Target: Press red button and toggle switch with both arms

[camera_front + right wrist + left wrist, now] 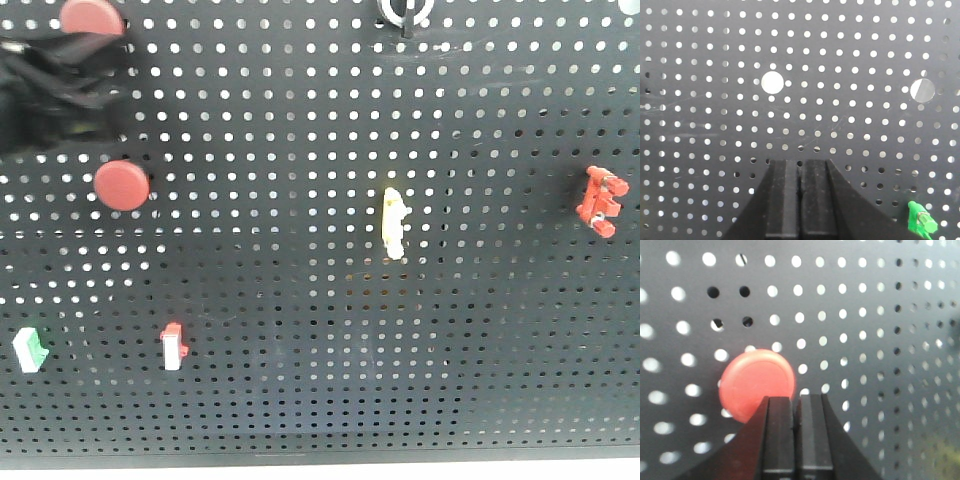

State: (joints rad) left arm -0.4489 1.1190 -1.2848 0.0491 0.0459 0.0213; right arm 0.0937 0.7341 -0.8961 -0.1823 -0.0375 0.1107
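Note:
Two round red buttons sit on the black pegboard [300, 400], one at the top left edge [92, 15] and one lower [121, 186]. My left arm [50, 90] is a blurred black mass between them at the far left. In the left wrist view my left gripper [796, 399] is shut and empty, its tips just right of and below a red button [752, 382]. A yellow-white toggle switch [394, 222] stands at the board's centre. My right gripper [800, 162] is shut and empty, facing bare pegboard; it is out of the front view.
A red switch [603, 200] is at the right, a green one [30, 348] and a red-white one [174, 346] at the lower left, and a white ring with a small black part [405, 10] at the top. A green part [920, 222] shows at the right wrist view's lower right.

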